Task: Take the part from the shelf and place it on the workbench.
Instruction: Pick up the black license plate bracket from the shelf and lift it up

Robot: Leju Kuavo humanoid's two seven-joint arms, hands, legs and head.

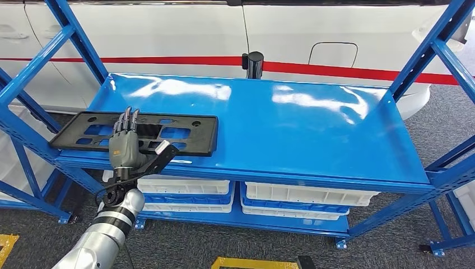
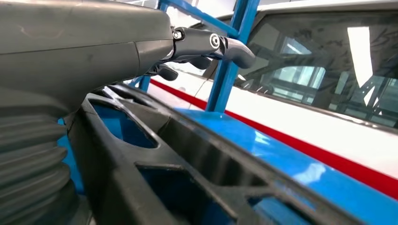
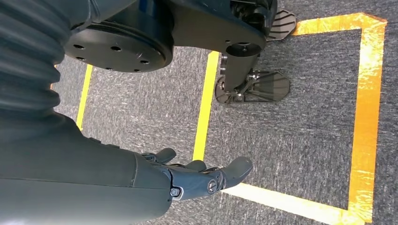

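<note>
Black plastic, flat and pierced with cut-outs, the part (image 1: 168, 130) lies at the front left corner of the blue shelf (image 1: 291, 129), one end jutting past the shelf's left edge. The left hand (image 1: 125, 147) rests on top of it, fingers (image 1: 130, 119) stretched forward over the plate and thumb off to the side (no closed grip shows). The right hand (image 3: 187, 177) hangs above grey carpet (image 3: 291, 140) marked with yellow tape (image 3: 371, 93), fingers loosely apart, holding nothing.
</note>
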